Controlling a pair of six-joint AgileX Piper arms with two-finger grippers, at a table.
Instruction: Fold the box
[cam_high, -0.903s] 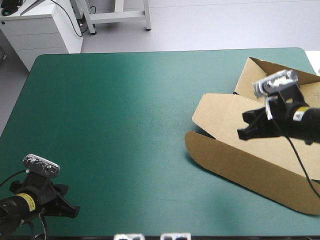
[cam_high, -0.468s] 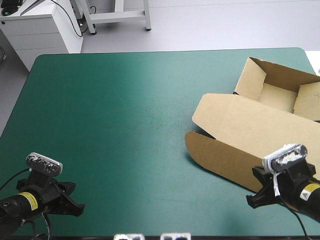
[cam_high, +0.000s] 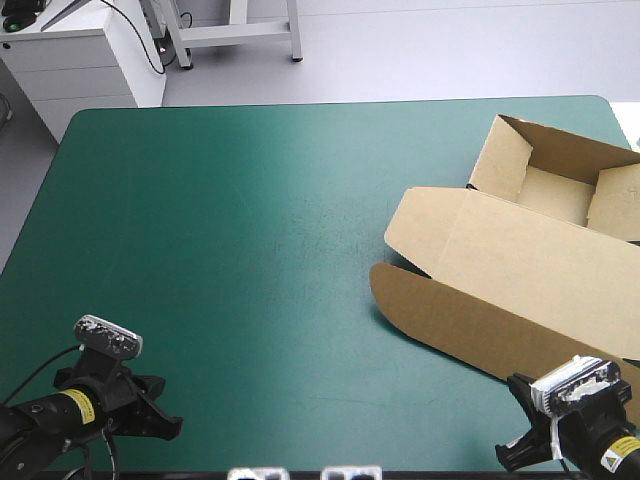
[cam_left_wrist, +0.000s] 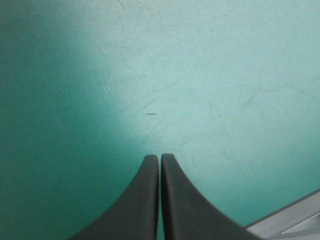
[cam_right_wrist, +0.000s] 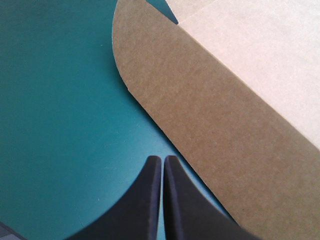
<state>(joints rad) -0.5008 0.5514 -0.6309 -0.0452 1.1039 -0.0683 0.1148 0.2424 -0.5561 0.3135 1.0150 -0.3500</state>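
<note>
The brown cardboard box (cam_high: 520, 270), an open tray with its lid flat, lies at the teal-green table's (cam_high: 250, 250) three o'clock, with the black-finned right gripper (cam_high: 508, 458) at five o'clock and the left gripper (cam_high: 168, 428) at seven, each pressed together and off the board (still moving, I'd judge, with the folding done).

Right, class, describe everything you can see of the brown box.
The box is brown board, an open tray with raised walls at the table's far right, its lid lying flat toward the near side and ending in a rounded flap. It rests on the teal-green cover. The shut right hand hangs beside the flap.
</note>
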